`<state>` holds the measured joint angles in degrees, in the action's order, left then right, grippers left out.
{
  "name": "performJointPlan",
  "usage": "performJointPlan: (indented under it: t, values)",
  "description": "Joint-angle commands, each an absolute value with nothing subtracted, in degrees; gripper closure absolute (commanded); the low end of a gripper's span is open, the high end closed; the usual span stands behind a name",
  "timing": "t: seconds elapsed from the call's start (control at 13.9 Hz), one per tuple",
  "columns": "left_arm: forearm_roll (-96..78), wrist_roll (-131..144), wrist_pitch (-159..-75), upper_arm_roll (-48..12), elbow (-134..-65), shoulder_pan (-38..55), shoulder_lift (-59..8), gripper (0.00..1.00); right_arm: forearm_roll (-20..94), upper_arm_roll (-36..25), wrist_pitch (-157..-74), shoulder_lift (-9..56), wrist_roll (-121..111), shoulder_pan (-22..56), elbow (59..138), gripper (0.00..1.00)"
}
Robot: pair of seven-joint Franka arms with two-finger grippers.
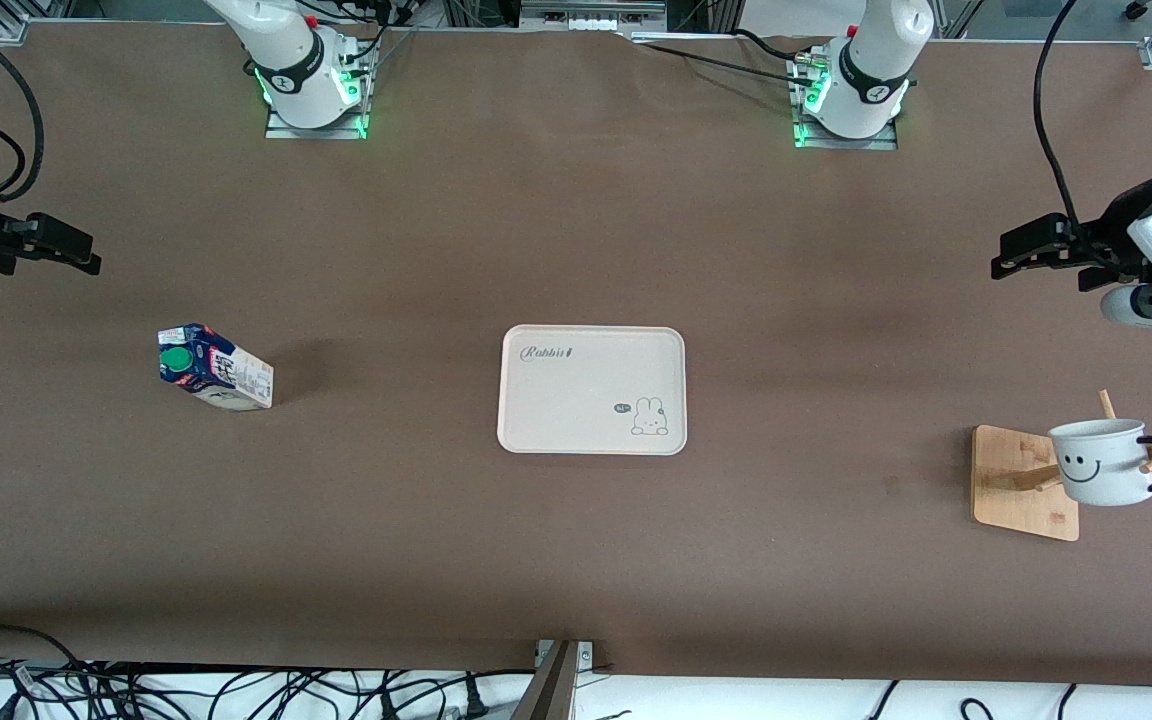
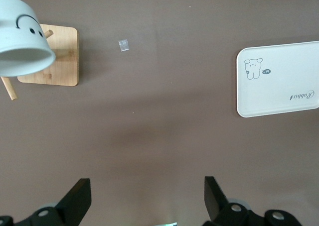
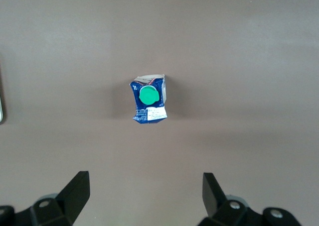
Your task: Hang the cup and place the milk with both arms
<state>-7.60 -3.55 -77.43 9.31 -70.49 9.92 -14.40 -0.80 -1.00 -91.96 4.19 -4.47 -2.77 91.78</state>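
**Both grippers standing wide and empty, cup on the rack, milk alone on the table**

The left gripper (image 1: 1004,262) is hanging in the air at the left arm's end of the table, its fingers (image 2: 79,198) spread wide with nothing between them. It is holding nothing. Below it and nearer to the front camera, the cup (image 1: 1101,462) is hanging by its black handle on a peg of the wooden rack (image 1: 1021,480), its smiley face turned toward the front camera. In the left wrist view the cup (image 2: 22,42) is showing its open mouth over the rack's wooden base, well apart from that gripper's fingertips.

The right gripper (image 1: 86,262) is hanging in the air at the right arm's end of the table, its fingers (image 3: 77,196) also spread wide and gripping nothing. The milk (image 1: 214,367) is standing on the table nearer to the front camera than the spot under this gripper, untouched and well apart from it. In the right wrist view the milk (image 3: 149,98) is seen from above, its green cap facing up, centred between the two open fingers but far below them.

The white tray (image 1: 591,440) with a rabbit drawing is lying in the middle of the table, between the two grippers and well apart from both.
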Motion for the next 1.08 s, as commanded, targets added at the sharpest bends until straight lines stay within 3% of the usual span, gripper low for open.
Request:
performJointPlan:
  t: [0.0,0.14,0.43,0.58,0.79,1.01]
  values:
    - [-6.2,-3.0,-76.9,9.3,-69.5,10.3,-14.1,0.0,-0.9,-0.2,-91.9,4.3,-4.9,-3.8,91.1,0.0]
    - [-6.0,-2.9,-79.4,9.6,-73.6,11.0,-10.1,0.0,-0.9,-0.1,-91.9,4.3,-4.9,-3.8,91.1,0.0]
    - [-6.0,-3.1,-90.3,9.6,-90.5,9.9,-0.3,0.0,-0.9,-0.1,-91.8,4.3,-4.9,-3.8,91.1,0.0]
    - [-4.3,-3.8,-90.4,9.4,-90.7,9.1,-0.3,0.0,-0.9,-0.1,-91.8,4.3,-4.9,-3.8,91.1,0.0]
    - [0.9,-8.0,-92.5,1.2,-91.1,4.2,0.1,0.0,-0.9,-0.1,-91.8,4.4,-4.9,-3.8,91.1,0.0]
    - [0.4,-6.6,-92.5,1.8,-93.1,4.0,1.2,0.0,-0.9,-0.2,-91.8,4.3,-4.9,-3.8,91.1,0.0]
